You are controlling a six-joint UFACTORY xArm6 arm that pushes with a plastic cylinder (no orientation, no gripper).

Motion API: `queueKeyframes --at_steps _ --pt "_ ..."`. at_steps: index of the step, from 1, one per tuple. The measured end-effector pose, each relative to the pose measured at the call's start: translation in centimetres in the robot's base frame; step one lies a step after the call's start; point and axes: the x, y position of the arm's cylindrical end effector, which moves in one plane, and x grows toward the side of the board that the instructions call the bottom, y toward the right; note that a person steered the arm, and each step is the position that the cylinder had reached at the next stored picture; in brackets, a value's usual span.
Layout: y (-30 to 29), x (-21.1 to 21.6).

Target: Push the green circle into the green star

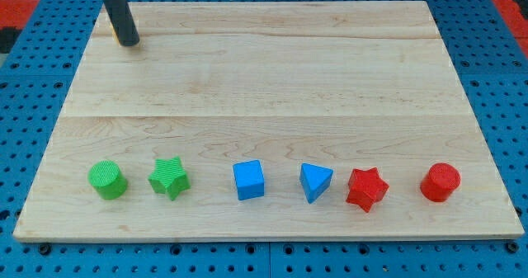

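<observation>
The green circle (108, 180) stands near the board's bottom left. The green star (169, 178) sits just to its right, with a small gap between them. My tip (129, 42) rests on the board at the view's top left, far above both green blocks. A bit of yellow shows behind the rod near the tip; what it is cannot be made out.
A blue cube (249, 180), a blue triangle (315, 181), a red star (366, 187) and a red circle (440, 181) line up to the right of the green star along the bottom. The wooden board (272, 80) lies on a blue pegboard.
</observation>
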Motion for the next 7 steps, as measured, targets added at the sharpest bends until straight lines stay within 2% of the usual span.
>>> queueKeyframes --at_steps 1,2,3,4,5,6,7 --pt "-1.1 -2.5" --pt "-1.5 2.7" --pt "-5.3 10.2" --pt "-8.2 15.6" --pt "-8.2 16.0" --pt "-8.2 20.5" --pt "-5.4 29.7"
